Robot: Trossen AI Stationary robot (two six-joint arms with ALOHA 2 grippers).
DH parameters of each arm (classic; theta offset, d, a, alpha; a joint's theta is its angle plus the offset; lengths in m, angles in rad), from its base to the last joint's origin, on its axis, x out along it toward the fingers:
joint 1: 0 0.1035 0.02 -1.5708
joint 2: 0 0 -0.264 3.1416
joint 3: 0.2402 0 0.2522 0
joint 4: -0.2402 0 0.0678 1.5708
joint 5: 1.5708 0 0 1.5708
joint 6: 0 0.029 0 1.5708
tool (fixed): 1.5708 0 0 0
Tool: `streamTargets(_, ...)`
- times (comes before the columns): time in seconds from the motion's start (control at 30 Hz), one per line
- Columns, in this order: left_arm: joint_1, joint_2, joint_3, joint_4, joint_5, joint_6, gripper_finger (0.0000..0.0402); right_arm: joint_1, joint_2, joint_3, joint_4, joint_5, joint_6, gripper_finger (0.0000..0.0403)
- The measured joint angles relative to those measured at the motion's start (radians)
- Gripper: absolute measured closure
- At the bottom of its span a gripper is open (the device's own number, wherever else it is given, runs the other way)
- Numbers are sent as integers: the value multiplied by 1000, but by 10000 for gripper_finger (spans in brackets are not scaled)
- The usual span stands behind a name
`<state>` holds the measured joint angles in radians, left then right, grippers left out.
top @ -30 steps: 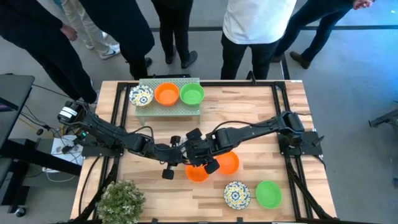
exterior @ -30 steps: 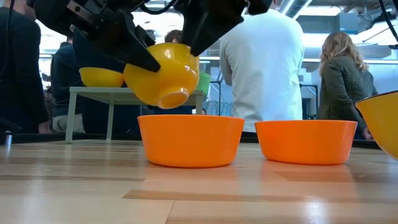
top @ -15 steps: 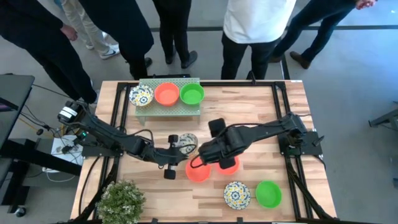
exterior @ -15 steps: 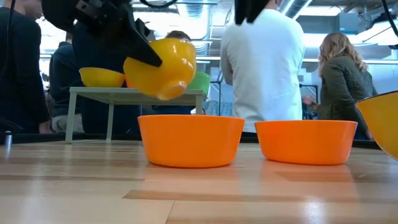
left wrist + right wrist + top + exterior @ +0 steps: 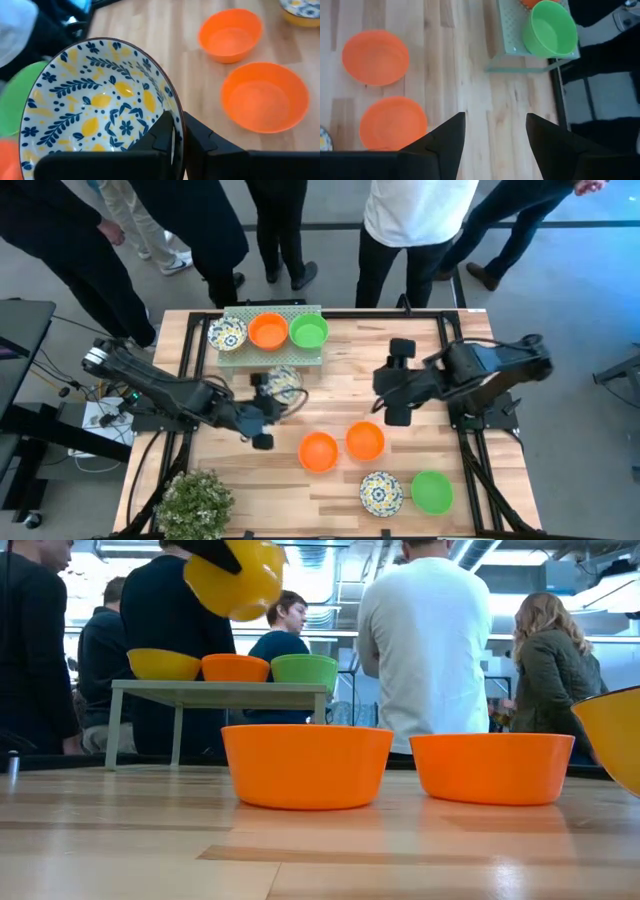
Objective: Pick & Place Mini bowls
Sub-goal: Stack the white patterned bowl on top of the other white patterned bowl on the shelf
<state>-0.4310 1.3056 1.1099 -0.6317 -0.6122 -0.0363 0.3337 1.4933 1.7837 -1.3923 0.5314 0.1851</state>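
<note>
Overhead, left gripper (image 5: 268, 402) pinches a floral bowl's (image 5: 284, 384) rim, raised beside the shelf (image 5: 272, 352). Right gripper (image 5: 392, 385) hangs spread, holding nothing, over the table (image 5: 420, 450).

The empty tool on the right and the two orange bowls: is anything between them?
No. In the high view, only bare table lies between the right tool and the orange bowls.

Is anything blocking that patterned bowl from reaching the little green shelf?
Nothing visible does. The left gripper holds the floral bowl in the air just in front of the shelf, with only bare table between them.
</note>
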Motion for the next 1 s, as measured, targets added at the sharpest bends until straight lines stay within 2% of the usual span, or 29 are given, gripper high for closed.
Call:
streamTargets(0.27, 85, -213, 1, -211, -80, -106, 378, 0, -304, -608, 505, -10, 0, 204)
streamTargets(0.47, 268, -305, 1, -391, -90, -121, 379, 0, -392, -892, 764, -11, 0, 204)
streamTargets(0.6, 425, -330, 1, -481, -80, -121, 379, 0, -392, -988, 901, -11, 0, 203)
streamTargets(0.7, 536, -331, 1, -487, -2, -107, 379, 0, -382, -1025, 985, -11, 0, 203)
streamTargets(0.87, 679, -304, 1, -487, 97, -65, 379, -8, -374, -1026, 994, -11, -33, 203)
streamTargets(1.0, 736, -266, 1, -484, 139, -31, 379, -17, -374, -1027, 996, -10, -37, 203)
